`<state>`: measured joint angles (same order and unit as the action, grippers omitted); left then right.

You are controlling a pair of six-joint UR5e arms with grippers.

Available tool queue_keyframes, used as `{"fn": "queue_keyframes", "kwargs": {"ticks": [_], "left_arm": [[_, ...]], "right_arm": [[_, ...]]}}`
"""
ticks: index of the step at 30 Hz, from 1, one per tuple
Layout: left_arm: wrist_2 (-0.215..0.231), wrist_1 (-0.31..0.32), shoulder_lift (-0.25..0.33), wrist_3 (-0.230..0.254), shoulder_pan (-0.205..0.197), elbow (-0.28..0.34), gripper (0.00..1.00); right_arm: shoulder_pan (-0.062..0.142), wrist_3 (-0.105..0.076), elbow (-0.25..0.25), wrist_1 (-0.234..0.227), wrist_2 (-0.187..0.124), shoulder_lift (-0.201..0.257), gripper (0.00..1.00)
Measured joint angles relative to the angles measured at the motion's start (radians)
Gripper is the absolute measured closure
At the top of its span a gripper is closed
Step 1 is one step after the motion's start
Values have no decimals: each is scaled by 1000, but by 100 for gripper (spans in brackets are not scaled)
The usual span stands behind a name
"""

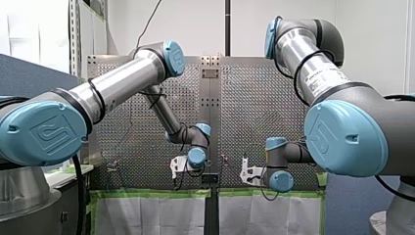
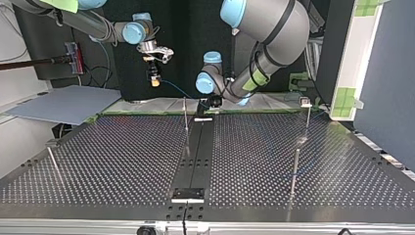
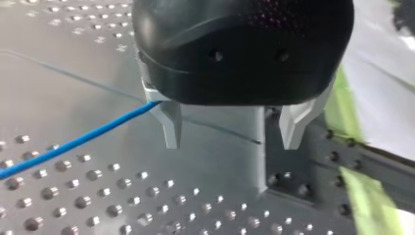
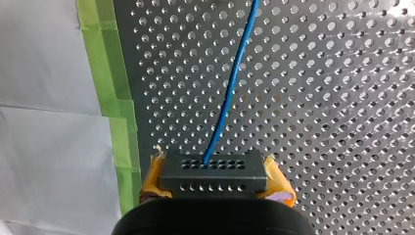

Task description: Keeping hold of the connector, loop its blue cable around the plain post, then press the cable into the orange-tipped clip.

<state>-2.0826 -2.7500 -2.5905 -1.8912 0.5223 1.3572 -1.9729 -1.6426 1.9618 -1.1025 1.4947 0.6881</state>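
While the right gripper (image 4: pixel 216 188) pinches the small, rigid connector (image 4: pixel 214 171) between yellow pads (image 4: pixel 152 177), its thin, probably limp blue cable (image 4: pixel 230 93) runs ahead, passing beside one finger of the empty, open left gripper (image 3: pixel 231 139).

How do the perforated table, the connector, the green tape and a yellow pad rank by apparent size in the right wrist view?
Largest: perforated table.
Next: green tape and connector. They cover similar areas and the connector is nearest the camera, so they are not ranked.
Smallest: yellow pad.
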Motion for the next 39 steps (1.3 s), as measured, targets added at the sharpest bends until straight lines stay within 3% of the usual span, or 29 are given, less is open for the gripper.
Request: {"fn": "queue_keyframes", "kwargs": {"ticks": [9, 20, 22, 23, 24, 25, 26, 27, 28, 29, 31, 32, 34, 38, 39], "left_arm": [[-9, 20, 0, -13, -3, 14, 0], [68, 106, 1, 16, -1, 66, 0], [77, 125, 1, 31, 1, 67, 9], [78, 133, 1, 37, 2, 67, 9], [77, 141, 1, 43, 3, 67, 24], [75, 151, 1, 51, 4, 67, 31], [72, 157, 1, 57, 4, 67, 31], [68, 162, 1, 61, 4, 67, 47], [61, 166, 1, 66, 3, 67, 55], [55, 168, 1, 69, 2, 67, 55], [40, 170, 1, 75, -1, 67, 75], [33, 170, 1, 78, -2, 67, 75], [15, 169, 0, 88, -4, 68, 87], [-18, 169, 0, 105, -2, 67, 93], [-23, 168, 0, 110, 0, 68, 100]], "right_arm": [[1, 0, -1, 7, -3, 0, 100], [1, 4, -2, 13, -4, 0, 100], [1, 4, -2, 13, -4, 0, 100], [1, 4, -3, 14, -4, 0, 100], [1, 4, -4, 14, -4, 0, 100], [1, 4, -4, 14, -5, 0, 100], [1, 4, -4, 14, -6, 0, 100], [1, 4, -5, 14, -7, 0, 100], [1, 4, -6, 14, -7, 0, 100], [1, 5, -6, 14, -7, 0, 100], [1, 5, -8, 15, -9, 0, 100], [1, 5, -8, 15, -9, 0, 100], [1, 5, -9, 15, -10, 0, 100], [1, 6, -9, 15, -11, 0, 100], [1, 6, -9, 15, -11, 0, 100]]}}
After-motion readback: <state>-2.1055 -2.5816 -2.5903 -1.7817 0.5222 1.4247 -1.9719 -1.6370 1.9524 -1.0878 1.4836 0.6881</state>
